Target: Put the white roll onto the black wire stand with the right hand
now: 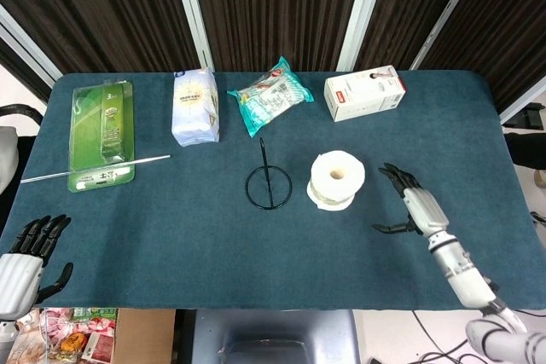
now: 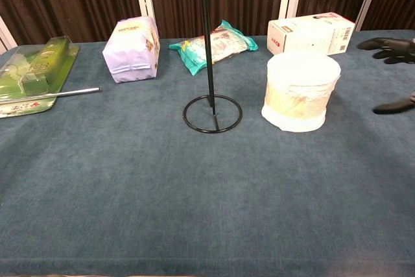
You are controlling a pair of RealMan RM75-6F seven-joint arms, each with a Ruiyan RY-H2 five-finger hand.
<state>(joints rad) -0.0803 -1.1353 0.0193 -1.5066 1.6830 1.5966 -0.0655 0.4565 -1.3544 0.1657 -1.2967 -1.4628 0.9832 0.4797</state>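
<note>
The white roll [image 1: 336, 179] stands upright on the blue cloth, its hollow core facing up; in the chest view the white roll [image 2: 299, 91] sits right of centre. Just to its left stands the black wire stand [image 1: 268, 182], a ring base with a thin upright rod [image 2: 207, 43]. My right hand [image 1: 411, 203] hovers open a short way right of the roll, fingers spread toward it and not touching; only its dark fingertips [image 2: 389, 47] show at the chest view's right edge. My left hand [image 1: 26, 257] hovers open at the table's near left corner.
Along the far side lie a green blister pack [image 1: 102, 133] with a thin metal rod [image 1: 94, 169], a pale bag [image 1: 195, 106], a teal packet [image 1: 270, 95] and a white box [image 1: 364, 92]. The table's near edge [image 1: 273, 306] runs below the hands.
</note>
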